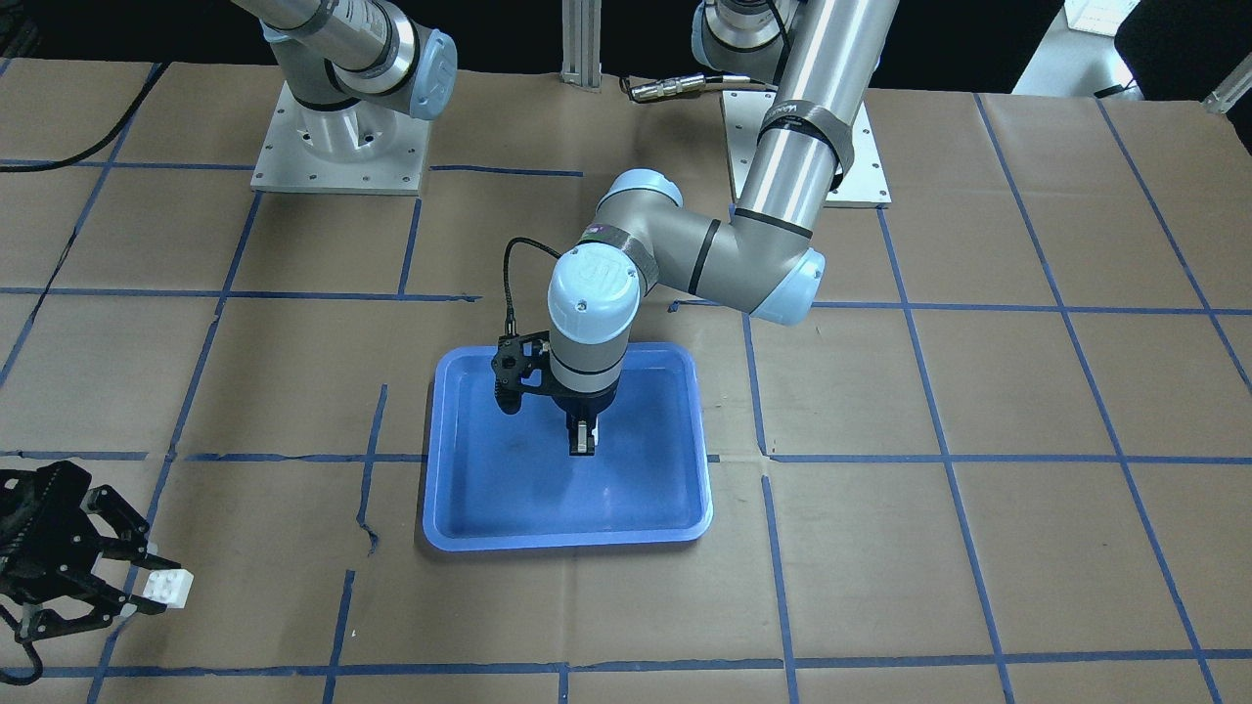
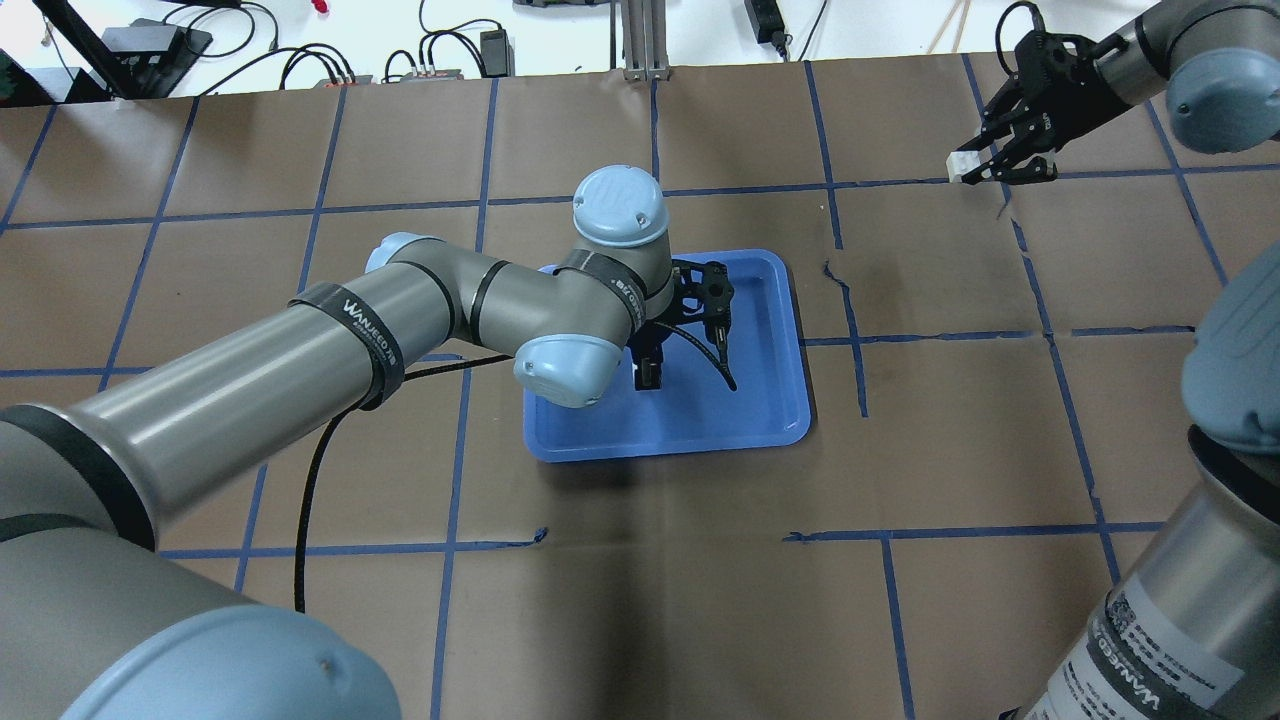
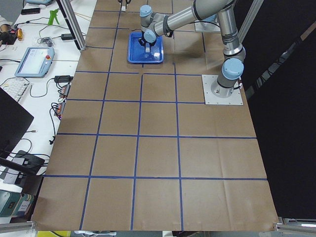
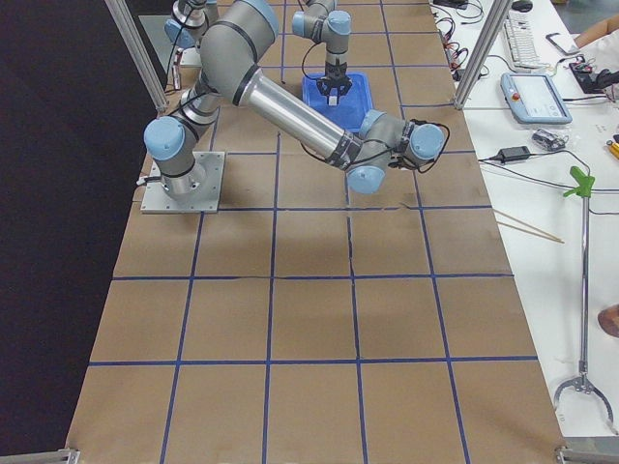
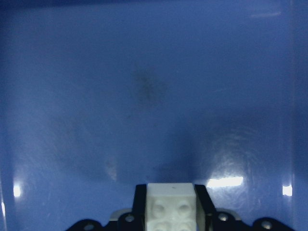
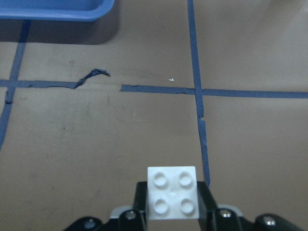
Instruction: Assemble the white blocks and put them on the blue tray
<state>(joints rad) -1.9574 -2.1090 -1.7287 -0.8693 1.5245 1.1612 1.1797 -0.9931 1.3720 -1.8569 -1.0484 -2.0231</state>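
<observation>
Gripping the first white block [image 5: 171, 207], the left pincer [image 1: 583, 448] is hovering over the blue tray [image 1: 509, 499] at the middle of the desk [image 1: 978, 391]. The right pincer [image 1: 156, 587] is clamping the second white block [image 1: 168, 587] toward the far right corner. Assembly is not yet done; the next move is likely letting go of the first block in the tray.

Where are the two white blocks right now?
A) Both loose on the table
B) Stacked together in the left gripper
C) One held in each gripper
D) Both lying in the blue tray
C: the left gripper is shut on one white block over the blue tray, and the right gripper holds the other white block over the brown paper, away from the tray.
</observation>
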